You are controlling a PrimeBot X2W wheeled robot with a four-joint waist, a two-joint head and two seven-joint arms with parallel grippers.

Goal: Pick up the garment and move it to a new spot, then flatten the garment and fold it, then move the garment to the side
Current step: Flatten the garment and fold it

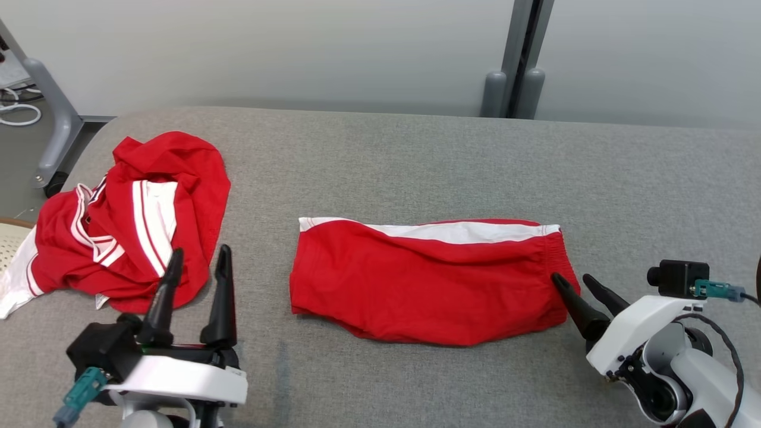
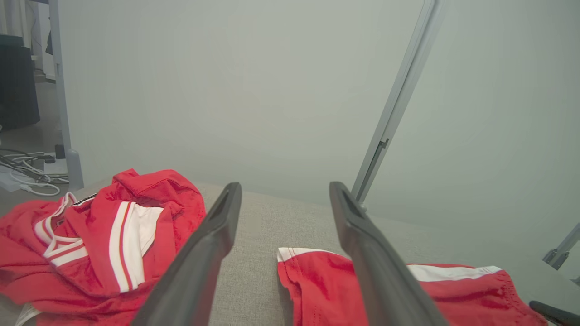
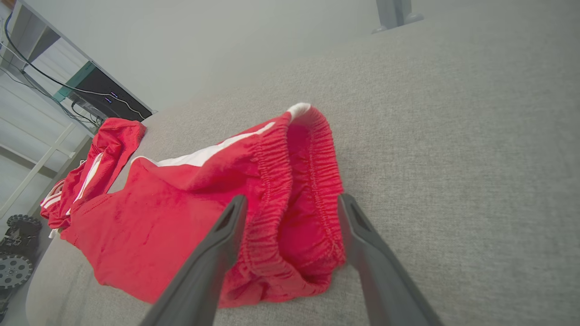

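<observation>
The garment, red shorts point(image 1: 428, 285) with a white side stripe, lies folded flat in the middle of the grey table point(image 1: 416, 160). Its elastic waistband point(image 3: 294, 181) points to the right. My right gripper point(image 1: 572, 278) is open at that end, and in the right wrist view its fingers point(image 3: 292, 199) stand on either side of the gathered waistband without closing on it. My left gripper point(image 1: 200, 252) is open and empty at the lower left, apart from the shorts point(image 2: 312, 290). In the left wrist view it point(image 2: 285, 190) points across the table toward the wall.
A crumpled pile of red and white clothing point(image 1: 131, 220) lies at the table's left end, just beyond my left fingertips. A grey post point(image 1: 517, 59) stands behind the table. A grey stand leg point(image 1: 53, 119) and cables are off the left edge.
</observation>
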